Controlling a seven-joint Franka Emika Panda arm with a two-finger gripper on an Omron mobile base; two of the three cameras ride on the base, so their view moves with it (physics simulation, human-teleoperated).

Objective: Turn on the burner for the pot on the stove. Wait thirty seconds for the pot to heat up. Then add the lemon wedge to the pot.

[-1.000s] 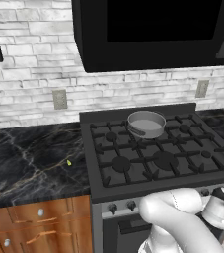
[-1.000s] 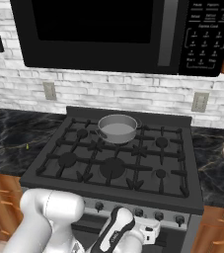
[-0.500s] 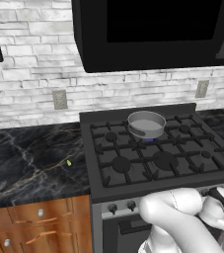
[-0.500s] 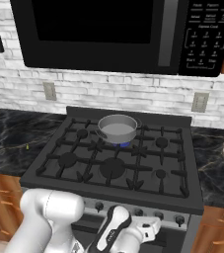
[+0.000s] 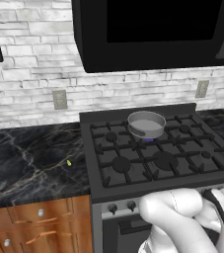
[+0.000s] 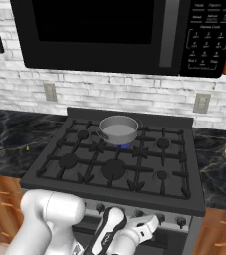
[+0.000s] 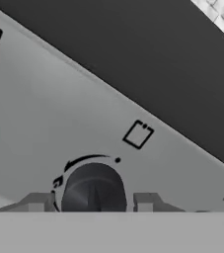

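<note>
One pot (image 5: 146, 124) over lit burner (image 6: 123, 145), tool (image 7: 90, 203) straddling stove knob (image 7: 93, 190), grip uncertain.

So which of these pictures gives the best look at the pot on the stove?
The right base view: the pot sits near mid-frame, its pale inside and the blue flame beneath plain to see. The left base view shows it too, smaller. The hand view faces a stove knob instead.
</note>
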